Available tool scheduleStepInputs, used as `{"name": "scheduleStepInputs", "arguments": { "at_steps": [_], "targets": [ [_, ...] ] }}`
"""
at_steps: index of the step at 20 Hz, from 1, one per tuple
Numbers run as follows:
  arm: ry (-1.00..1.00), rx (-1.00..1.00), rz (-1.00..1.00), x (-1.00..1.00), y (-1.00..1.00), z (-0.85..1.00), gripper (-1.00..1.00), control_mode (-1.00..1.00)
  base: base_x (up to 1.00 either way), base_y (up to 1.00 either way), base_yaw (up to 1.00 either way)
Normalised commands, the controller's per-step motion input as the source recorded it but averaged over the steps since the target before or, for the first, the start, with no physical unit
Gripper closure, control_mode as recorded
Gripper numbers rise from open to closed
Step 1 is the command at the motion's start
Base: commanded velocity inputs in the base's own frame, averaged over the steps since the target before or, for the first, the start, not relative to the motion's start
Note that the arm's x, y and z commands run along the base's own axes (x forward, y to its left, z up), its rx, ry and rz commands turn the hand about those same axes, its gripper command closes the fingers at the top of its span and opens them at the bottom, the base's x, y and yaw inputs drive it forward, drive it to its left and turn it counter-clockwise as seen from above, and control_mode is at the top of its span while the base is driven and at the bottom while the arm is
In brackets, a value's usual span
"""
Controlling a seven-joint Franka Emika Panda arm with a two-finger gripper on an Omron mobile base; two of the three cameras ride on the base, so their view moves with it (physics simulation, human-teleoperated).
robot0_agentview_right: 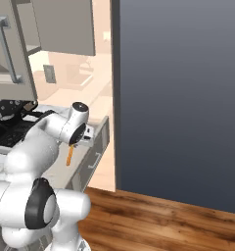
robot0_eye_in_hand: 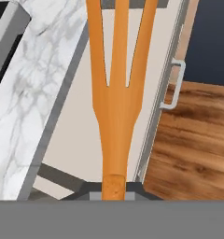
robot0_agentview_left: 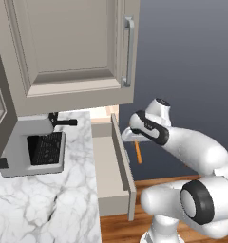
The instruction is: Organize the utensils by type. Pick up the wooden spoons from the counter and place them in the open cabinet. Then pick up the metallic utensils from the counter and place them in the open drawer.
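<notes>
At the far left a grey coffee machine (robot0_agentview_left: 33, 147) stands on the white marble counter (robot0_agentview_left: 44, 209), under the taupe wall cabinet (robot0_agentview_left: 63, 47) with its steel bar handle. Just right of the counter the beige drawer (robot0_agentview_left: 109, 166) stands pulled out, its flat bottom bare where it shows. Right of that, the gripper (robot0_agentview_left: 135, 138) is closed on the pronged end of the orange-copper fork (robot0_eye_in_hand: 116, 107), which hangs handle-down above the drawer's right front edge, with wooden floor (robot0_eye_in_hand: 193, 140) further right.

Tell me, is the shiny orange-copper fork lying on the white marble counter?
No, the gripper holds the orange-copper fork above the open beige drawer.
</notes>
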Motion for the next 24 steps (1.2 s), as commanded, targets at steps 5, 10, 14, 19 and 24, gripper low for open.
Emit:
{"name": "scheduleStepInputs", "arguments": {
  "at_steps": [5,10,14,19,24],
  "targets": [
    [0.25,0.07,-0.12,0.31,0.16,-0.29,1.0,-1.0,0.0,0.0,0.0],
    [0.12,0.07,-0.15,0.27,0.24,-0.38,1.0,-1.0,0.0,0.0,0.0],
    [0.06,0.0,-0.13,0.16,0.14,-0.41,1.0,-1.0,0.0,0.0,0.0],
    [0.0,0.01,-0.13,0.21,0.08,-0.27,1.0,-1.0,0.0,0.0,0.0],
    [0.01,0.0,-0.13,0.25,0.11,-0.17,1.0,-1.0,0.0,0.0,0.0]
  ]
}}
